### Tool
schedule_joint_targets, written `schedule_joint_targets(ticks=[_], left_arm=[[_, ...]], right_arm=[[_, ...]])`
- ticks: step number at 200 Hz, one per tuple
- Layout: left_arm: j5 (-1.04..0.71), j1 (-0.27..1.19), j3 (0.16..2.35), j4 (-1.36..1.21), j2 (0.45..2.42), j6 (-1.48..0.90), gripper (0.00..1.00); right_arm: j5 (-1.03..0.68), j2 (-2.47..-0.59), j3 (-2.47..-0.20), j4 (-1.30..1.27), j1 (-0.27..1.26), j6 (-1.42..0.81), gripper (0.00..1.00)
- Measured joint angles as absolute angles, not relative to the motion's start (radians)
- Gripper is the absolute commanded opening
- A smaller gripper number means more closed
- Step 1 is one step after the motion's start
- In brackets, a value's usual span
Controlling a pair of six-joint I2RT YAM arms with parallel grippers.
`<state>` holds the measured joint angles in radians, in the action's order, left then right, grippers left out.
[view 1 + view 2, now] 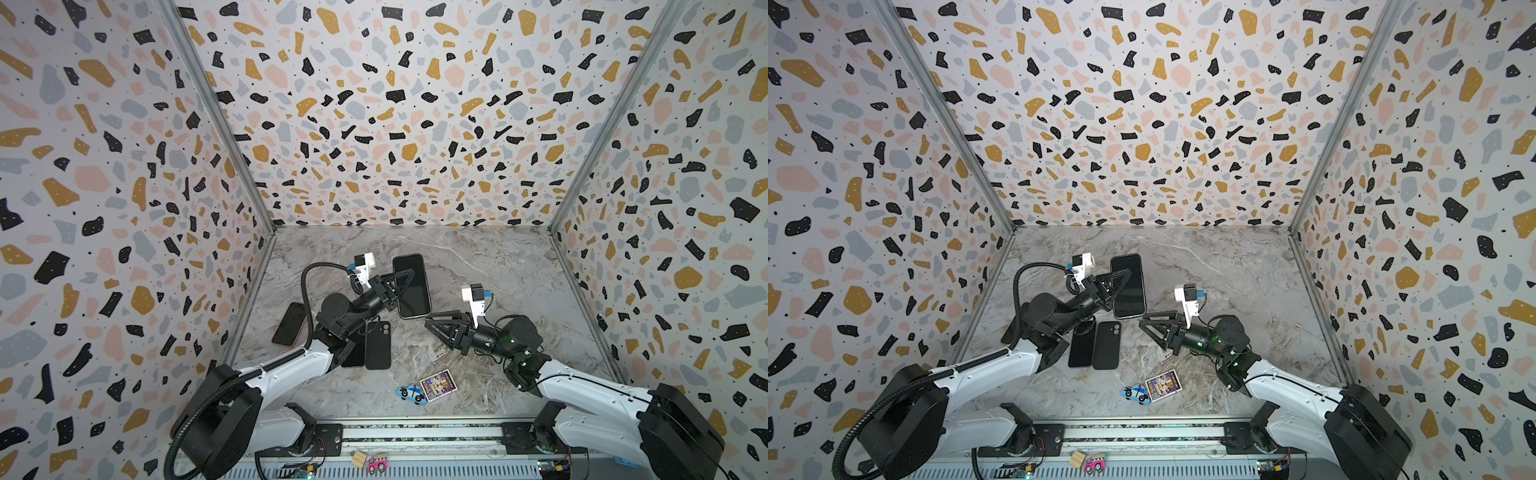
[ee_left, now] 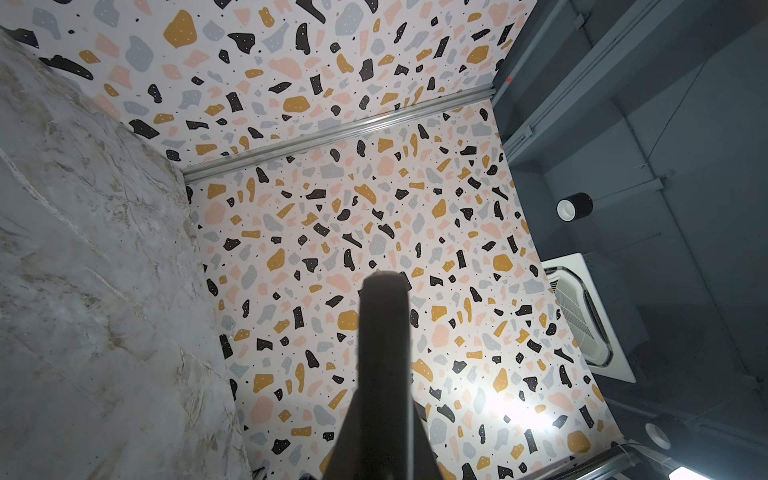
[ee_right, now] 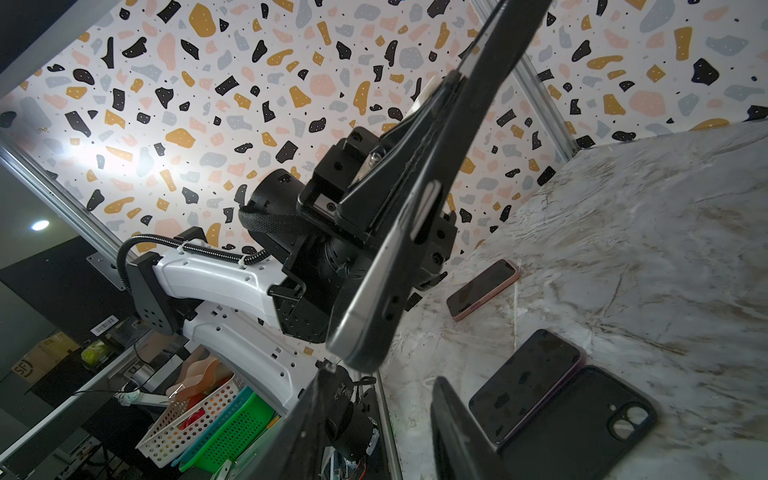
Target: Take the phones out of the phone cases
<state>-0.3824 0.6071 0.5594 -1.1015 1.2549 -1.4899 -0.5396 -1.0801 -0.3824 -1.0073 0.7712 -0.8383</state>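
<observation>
Phone (image 1: 417, 296): a flat, glossy black slab with rounded corners. It is held in the air over the middle of the table (image 1: 490, 282), screen up, with its long axis running toward the back wall (image 1: 395, 124). No case is on it. In the right wrist view a silver band with a slim side button runs along one long edge, and small round holes pierce the short end.

Left gripper (image 1: 405, 276): pinched tight on the phone from its left long edge, with one black triangular finger flat on the glass.

Right gripper (image 1: 428, 323): jaws partly spread, tips just beside the phone's near corner. Whether they touch it cannot be told.

Table: smooth, grey-white marble pattern, closed in by terrazzo-print walls on three sides.

- Phone case (image 1: 378, 347): matte black, lying flat by the left arm, with a camera cutout at its far end. It lies edge to edge with a second phone (image 1: 1081, 347).
- Pink phone (image 1: 289, 325): lying near the left wall.
- Toy car (image 1: 411, 394) and card (image 1: 438, 385): together near the front edge.

Open marble runs behind and to the right of the phone, up to the walls.
</observation>
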Motion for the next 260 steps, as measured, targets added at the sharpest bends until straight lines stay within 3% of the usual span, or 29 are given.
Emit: schedule_joint_targets(ticks=[260], left_arm=[[-0.353, 0.631, 0.556, -1.147, 1.255, -1.508, 0.00]], right_arm=[[-0.566, -1.137, -0.396, -1.113, 0.742, -0.871, 0.39]])
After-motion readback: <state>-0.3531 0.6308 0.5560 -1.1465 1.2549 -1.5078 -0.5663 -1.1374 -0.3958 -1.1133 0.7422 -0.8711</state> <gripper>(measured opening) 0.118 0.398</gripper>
